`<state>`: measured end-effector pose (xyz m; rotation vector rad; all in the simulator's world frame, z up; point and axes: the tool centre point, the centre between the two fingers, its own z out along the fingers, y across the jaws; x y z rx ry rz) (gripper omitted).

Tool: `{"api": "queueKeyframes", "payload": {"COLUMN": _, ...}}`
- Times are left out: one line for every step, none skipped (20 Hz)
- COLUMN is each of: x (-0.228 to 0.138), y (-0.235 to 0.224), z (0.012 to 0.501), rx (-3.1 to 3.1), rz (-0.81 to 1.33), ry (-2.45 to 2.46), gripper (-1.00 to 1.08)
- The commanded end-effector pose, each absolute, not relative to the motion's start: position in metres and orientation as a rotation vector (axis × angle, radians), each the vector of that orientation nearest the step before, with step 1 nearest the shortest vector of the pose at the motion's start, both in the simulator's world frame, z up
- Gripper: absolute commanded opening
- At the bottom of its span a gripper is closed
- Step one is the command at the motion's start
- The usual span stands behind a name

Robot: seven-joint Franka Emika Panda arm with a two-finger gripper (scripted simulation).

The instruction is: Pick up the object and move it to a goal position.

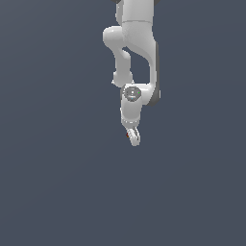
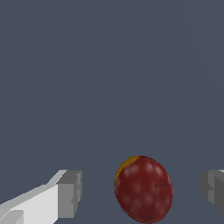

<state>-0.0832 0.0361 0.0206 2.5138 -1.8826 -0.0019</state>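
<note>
Wrist view: the red object (image 2: 143, 189) shows as a rounded, egg-like shape with pale mottling and a yellow-orange patch at one end, its lower edge cut off by the frame. It sits in the gap between the two grey fingertip pads (image 2: 70, 194) of the pincer (image 2: 142, 192), with clear space on either side, so neither pad touches it. The jaws stand wide apart and hold nothing. One finger is seen with its white body running out of the frame; the other is clipped at the picture's edge, only its pad end visible. The object lies about midway between the fully seen finger and the clipped one.

In the exterior view the white arm (image 1: 137, 43) hangs down from the top edge, its upper part cut off. The pincer (image 1: 132, 137) is at its lowest end, foreshortened so that the separate fingers cannot be made out. The object (image 1: 128, 135) appears only as a tiny red speck against the pincer's tip, on the exterior view's left of it, mostly hidden. The surface beneath is a plain dark blue-grey desk (image 1: 57, 192) with no visible edges.
</note>
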Motion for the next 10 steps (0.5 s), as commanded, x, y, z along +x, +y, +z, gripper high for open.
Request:
{"api": "queueKeyframes", "payload": {"x": -0.0827, "y": 0.0361, "z": 0.0171, "rx": 2.514, "rz": -0.001, "ry": -1.884, "gripper": 1.00}}
{"api": "queueKeyframes", "payload": {"x": -0.0827, "y": 0.0361, "z": 0.0168, "rx": 2.514, "rz": -0.001, "ry": -1.884, "gripper": 1.00}}
{"api": "queueKeyframes", "payload": {"x": -0.0827, "y": 0.0361, "z": 0.0168, "rx": 2.514, "rz": -0.001, "ry": -1.884, "gripper": -1.00}}
{"api": "queueKeyframes", "payload": {"x": -0.0827, "y": 0.0361, "z": 0.0168, "rx": 2.514, "rz": -0.001, "ry": -1.884, "gripper": -1.00}}
{"api": "queueKeyframes", "payload": {"x": -0.0827, "y": 0.0361, "z": 0.0168, "rx": 2.514, "rz": -0.001, "ry": -1.884, "gripper": -1.00}}
{"api": "queueKeyframes", "payload": {"x": -0.0827, "y": 0.0361, "z": 0.0168, "rx": 2.514, "rz": -0.001, "ry": -1.884, "gripper": -1.00}}
{"api": "queueKeyframes", "payload": {"x": -0.0827, "y": 0.0361, "z": 0.0168, "rx": 2.514, "rz": -0.001, "ry": -1.884, "gripper": -1.00}}
{"api": "queueKeyframes", "payload": {"x": -0.0827, "y": 0.0361, "z": 0.0168, "rx": 2.514, "rz": -0.001, "ry": -1.884, "gripper": -1.00}}
{"api": "queueKeyframes", "payload": {"x": -0.0827, "y": 0.0361, "z": 0.0168, "rx": 2.514, "rz": -0.001, "ry": -1.884, "gripper": -1.00}}
{"api": "queueKeyframes", "payload": {"x": -0.0827, "y": 0.0361, "z": 0.0168, "rx": 2.514, "rz": -0.001, "ry": -1.884, "gripper": -1.00}}
